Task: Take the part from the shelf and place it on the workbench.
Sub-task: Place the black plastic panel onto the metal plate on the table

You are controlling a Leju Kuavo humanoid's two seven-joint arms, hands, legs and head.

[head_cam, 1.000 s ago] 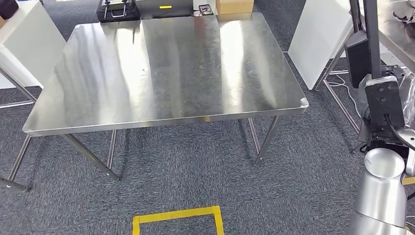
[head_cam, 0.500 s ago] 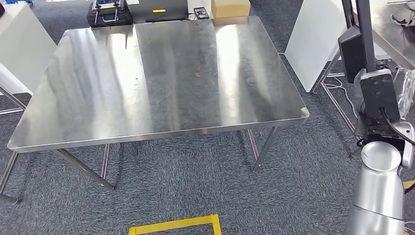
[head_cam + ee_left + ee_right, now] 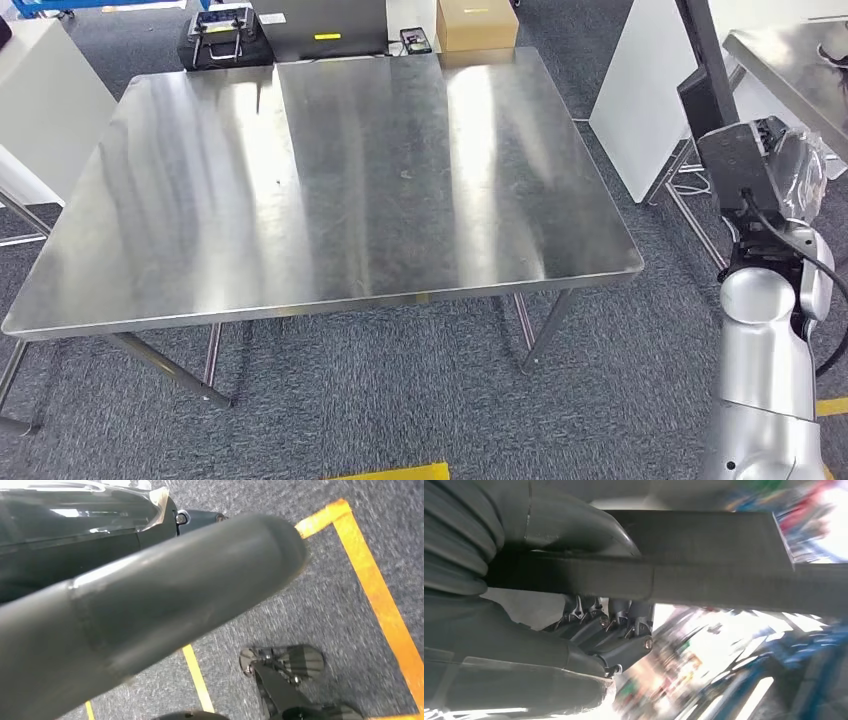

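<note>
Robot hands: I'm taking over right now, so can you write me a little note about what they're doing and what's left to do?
Right hand grips the long dark part, thumb on one side, fingers on the other; in the head view the part is raised beside the workbench.
Left hand hangs over the floor; whether it is open is unclear.
Done: part is in hand.
Left: bring it over the workbench, set it down, let go.

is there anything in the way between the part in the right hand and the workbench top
Nothing visible does. The right hand holds the long black part off the workbench's right side, and the steel top nearest it is bare; the boxes sit beyond its far edge.
</note>
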